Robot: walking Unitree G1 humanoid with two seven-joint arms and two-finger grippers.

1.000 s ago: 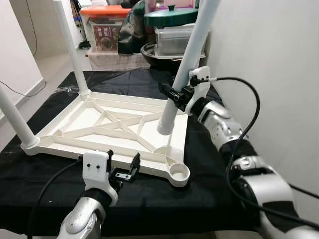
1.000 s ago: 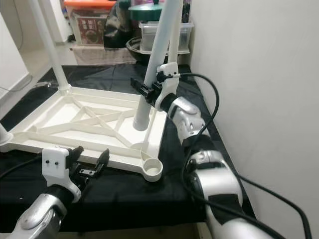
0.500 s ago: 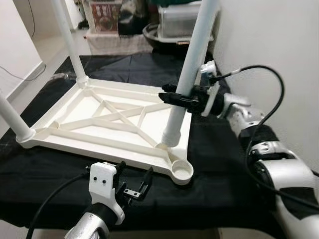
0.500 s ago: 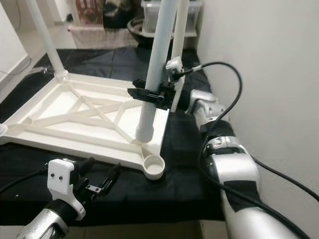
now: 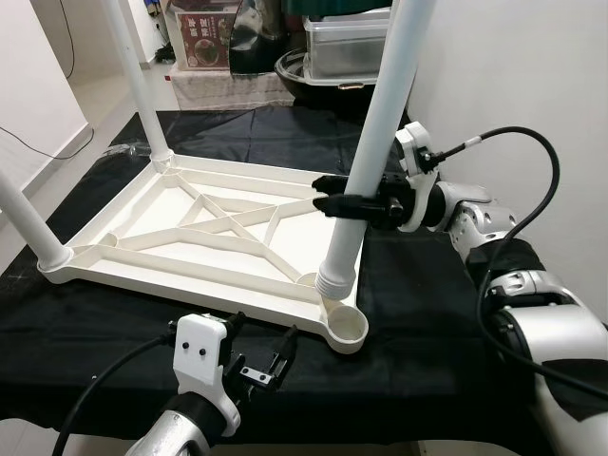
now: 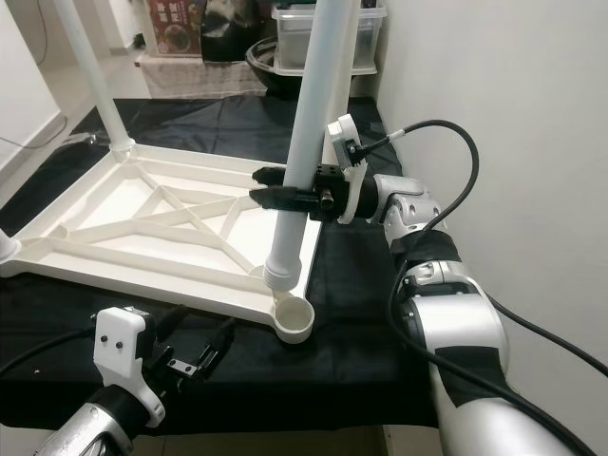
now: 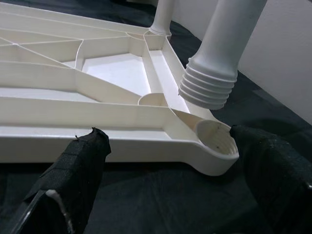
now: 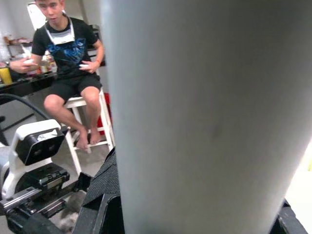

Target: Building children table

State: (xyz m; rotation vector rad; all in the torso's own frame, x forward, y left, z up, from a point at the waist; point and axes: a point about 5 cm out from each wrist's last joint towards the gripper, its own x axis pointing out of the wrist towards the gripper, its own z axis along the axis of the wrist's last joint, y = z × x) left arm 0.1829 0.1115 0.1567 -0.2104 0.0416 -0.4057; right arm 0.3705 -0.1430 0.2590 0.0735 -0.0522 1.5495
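A white table top [image 5: 199, 252] lies upside down on a black cloth. Upright legs stand in its far left corner [image 5: 133, 76] and near left corner [image 5: 28, 228]; another stands in the far right corner [image 7: 163, 14]. My right gripper [image 5: 334, 195] is shut on a loose white leg [image 5: 380, 133], held nearly upright. Its threaded end [image 7: 209, 87] hangs just above and slightly behind the empty corner socket [image 5: 347, 328]. My left gripper [image 5: 262, 337] is open, low in front of the top's near edge, with its fingers [image 7: 73, 170] both left of that corner.
A white wall [image 5: 532, 76] runs close along the right. Storage boxes and a pot [image 5: 332, 47] crowd the floor behind the table. The cloth's front edge [image 5: 427, 404] is close to me. A person [image 8: 68, 58] sits on a white stool.
My right gripper has carried the loose leg from over the top's middle right towards the near right corner socket and turned it more upright. The left gripper stays low in front.
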